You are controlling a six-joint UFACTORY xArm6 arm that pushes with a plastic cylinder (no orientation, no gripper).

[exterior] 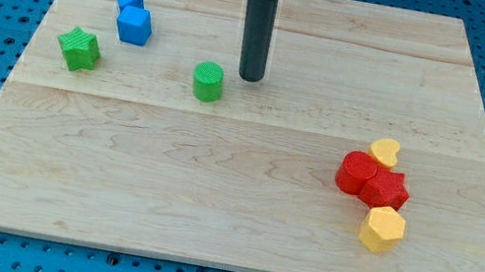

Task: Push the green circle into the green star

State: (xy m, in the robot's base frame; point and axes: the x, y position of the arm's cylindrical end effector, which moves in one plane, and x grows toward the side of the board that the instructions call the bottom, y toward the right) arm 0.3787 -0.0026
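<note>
The green circle (208,82) is a short green cylinder on the wooden board (211,201), left of the view's centre. The green star (79,49) lies further to the view's left, apart from the circle. My tip (251,77) rests on the board just to the right of the green circle and slightly above it in the view, with a small gap between them.
Two blue blocks (131,16) sit touching each other above and right of the green star. At the view's right lies a cluster: a yellow heart-like block (385,150), two red blocks (372,180) and a yellow hexagon (383,229). Blue pegboard surrounds the board.
</note>
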